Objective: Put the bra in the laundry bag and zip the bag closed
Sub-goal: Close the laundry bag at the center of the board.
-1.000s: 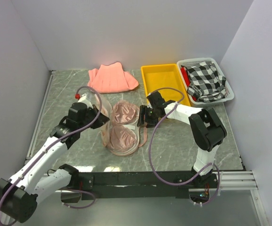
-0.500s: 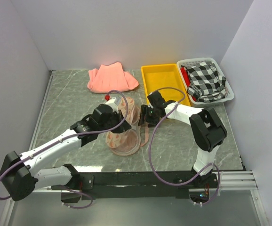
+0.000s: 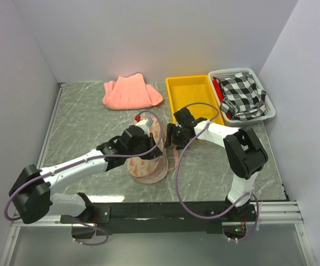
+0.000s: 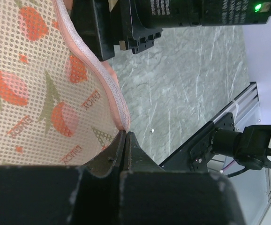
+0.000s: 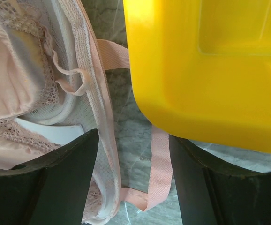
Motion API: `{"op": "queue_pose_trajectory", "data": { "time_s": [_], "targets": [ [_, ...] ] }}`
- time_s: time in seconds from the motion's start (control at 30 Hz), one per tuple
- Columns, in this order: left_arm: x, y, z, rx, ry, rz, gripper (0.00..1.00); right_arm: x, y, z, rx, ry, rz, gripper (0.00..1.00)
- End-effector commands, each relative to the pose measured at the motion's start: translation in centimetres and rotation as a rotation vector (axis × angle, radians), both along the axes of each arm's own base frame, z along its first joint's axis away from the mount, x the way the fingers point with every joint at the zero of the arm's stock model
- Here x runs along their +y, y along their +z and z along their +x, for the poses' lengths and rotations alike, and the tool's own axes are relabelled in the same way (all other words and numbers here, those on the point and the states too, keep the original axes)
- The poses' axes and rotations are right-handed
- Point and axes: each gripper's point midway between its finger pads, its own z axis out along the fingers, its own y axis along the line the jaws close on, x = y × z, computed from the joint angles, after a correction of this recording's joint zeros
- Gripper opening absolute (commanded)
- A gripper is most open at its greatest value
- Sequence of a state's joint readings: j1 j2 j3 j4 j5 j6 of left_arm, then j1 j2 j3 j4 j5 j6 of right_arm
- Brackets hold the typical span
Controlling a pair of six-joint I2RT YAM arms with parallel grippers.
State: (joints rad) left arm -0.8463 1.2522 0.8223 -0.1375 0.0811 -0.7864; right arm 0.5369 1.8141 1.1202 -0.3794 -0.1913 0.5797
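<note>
The laundry bag [image 3: 146, 166] lies mid-table, its beige top flap with red-orange prints folded over to the right. My left gripper [image 3: 155, 148] is shut on the flap's pink edging [image 4: 123, 123] and holds it above the table. The printed mesh fills the left part of the left wrist view [image 4: 32, 93]. The flap hides the bra in the top view. The right wrist view shows the bra's pink satin cups [image 5: 4, 84] inside the bag's open edge [image 5: 98, 117]. My right gripper [image 3: 168, 136] is open at the bag's right side, its jaws astride a pink ribbon loop [image 5: 161, 159].
A yellow tray [image 3: 193, 97] stands just behind my right gripper, its corner close in the right wrist view [image 5: 210, 70]. A white basket [image 3: 268, 113] with a black-and-white checked cloth [image 3: 240, 94] is at the back right. A salmon-pink folded cloth [image 3: 131, 93] lies at the back.
My left arm has swung right, carrying the bag's flap over the bra, which lay exposed a second ago. My right arm has not moved.
</note>
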Motion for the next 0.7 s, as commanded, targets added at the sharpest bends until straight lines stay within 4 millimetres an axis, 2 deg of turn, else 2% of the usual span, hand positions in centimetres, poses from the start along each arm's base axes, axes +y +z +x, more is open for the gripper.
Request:
{"op": "queue_pose_trajectory", "data": {
  "time_s": [0.0, 0.17, 0.3, 0.43, 0.5, 0.53, 0.6, 0.67],
  "targets": [
    [-2.0, 0.4, 0.2, -0.015, -0.022, -0.043, 0.01, -0.3, 1.2, 0.6, -0.038, -0.008, -0.014, 0.70],
    [-2.6, -2.0, -1.1, 0.033, -0.044, 0.006, 0.01, -1.1, 1.0, 0.6, -0.043, -0.029, -0.051, 0.70],
    [-3.0, -3.2, -1.5, 0.051, -0.044, 0.013, 0.01, -3.3, 1.9, 1.1, -0.087, -0.101, -0.137, 0.70],
    [-3.7, -3.6, -1.1, 0.045, -0.045, 0.025, 0.01, -4.8, 5.3, 1.9, -0.196, -0.165, -0.169, 0.72],
    [-3.8, -3.8, -0.6, 0.045, -0.030, 0.042, 0.01, -5.5, 6.4, 2.1, -0.223, -0.190, -0.186, 0.72],
    [-3.9, -4.6, -0.6, 0.058, -0.028, 0.062, 0.01, -5.7, 7.5, 2.2, -0.251, -0.203, -0.177, 0.72],
    [-4.1, -4.8, -0.3, 0.065, -0.026, 0.073, 0.02, -6.0, 8.3, 2.1, -0.266, -0.211, -0.179, 0.72],
    [-4.2, -5.4, -0.3, 0.071, -0.020, 0.082, 0.09, -6.0, 9.3, 2.1, -0.287, -0.212, -0.164, 0.73]
  ]
}}
